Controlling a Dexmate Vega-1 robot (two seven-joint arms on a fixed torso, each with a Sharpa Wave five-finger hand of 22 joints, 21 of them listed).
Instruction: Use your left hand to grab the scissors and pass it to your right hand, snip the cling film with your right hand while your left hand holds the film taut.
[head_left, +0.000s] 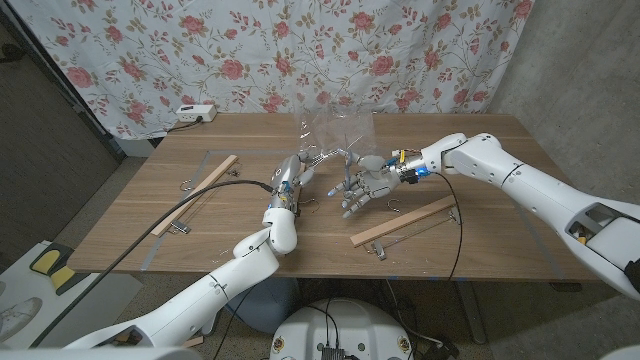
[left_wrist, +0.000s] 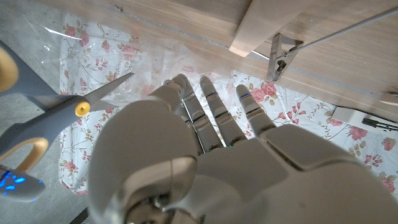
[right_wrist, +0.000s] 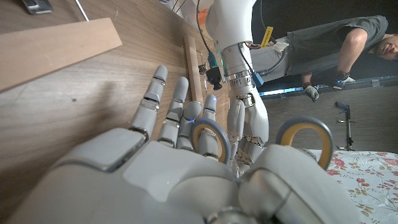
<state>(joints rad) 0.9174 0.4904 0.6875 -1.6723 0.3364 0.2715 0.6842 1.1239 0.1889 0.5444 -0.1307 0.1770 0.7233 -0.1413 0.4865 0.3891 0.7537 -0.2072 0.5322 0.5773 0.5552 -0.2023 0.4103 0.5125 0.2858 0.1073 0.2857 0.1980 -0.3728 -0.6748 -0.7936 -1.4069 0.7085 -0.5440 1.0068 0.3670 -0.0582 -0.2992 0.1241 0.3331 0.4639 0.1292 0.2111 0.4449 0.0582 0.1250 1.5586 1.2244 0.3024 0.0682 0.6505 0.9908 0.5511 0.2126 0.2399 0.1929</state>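
Right hand (head_left: 365, 189): we see it gripping the scissors (left_wrist: 46, 112) by the handles.
Left hand (head_left: 291, 176): pinching the film (head_left: 335, 130), just beside our right.
Film: upright above the surface (head_left: 480, 230).

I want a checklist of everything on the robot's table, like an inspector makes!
Surface: wooden table, bare wood showing.
Job's things: scissors with grey blades and yellow-lined handles; clear cling film standing at mid-table.
Clutter: wooden hangers with clips, left and right.
Hands: right hand holds the scissors; left hand is at the film, grip unclear.
Cables: black cable across the left side.
Surroundings: flowered cloth, white power strip, a person.
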